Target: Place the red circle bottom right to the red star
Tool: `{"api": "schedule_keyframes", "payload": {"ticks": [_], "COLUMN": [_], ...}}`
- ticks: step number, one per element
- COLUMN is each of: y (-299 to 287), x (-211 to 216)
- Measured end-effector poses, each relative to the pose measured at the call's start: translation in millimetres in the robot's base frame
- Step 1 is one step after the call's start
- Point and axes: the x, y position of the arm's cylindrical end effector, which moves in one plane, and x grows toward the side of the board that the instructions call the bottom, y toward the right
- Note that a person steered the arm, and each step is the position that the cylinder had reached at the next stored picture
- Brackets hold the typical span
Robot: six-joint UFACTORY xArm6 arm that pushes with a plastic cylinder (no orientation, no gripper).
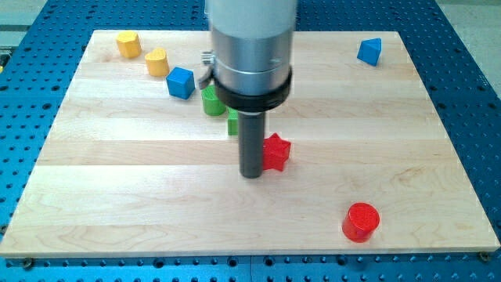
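The red star (276,151) lies near the middle of the wooden board. The red circle (361,222), a short cylinder, stands toward the view's bottom right, well apart from the star. My tip (252,174) rests on the board just left of the red star, touching or nearly touching its left side. The arm's grey body hides the board behind it.
A green block (212,101) and a second green piece (232,123) sit partly hidden behind the rod. A blue cube (180,82) and a yellow hexagon and a yellow heart lie at the top left. A blue block (370,52) sits at the top right.
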Motion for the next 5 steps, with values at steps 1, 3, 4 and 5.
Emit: {"api": "schedule_keyframes", "payload": {"ticks": [1, 3, 4, 5], "y": [35, 42, 86, -4], "x": [-3, 6, 8, 49]}}
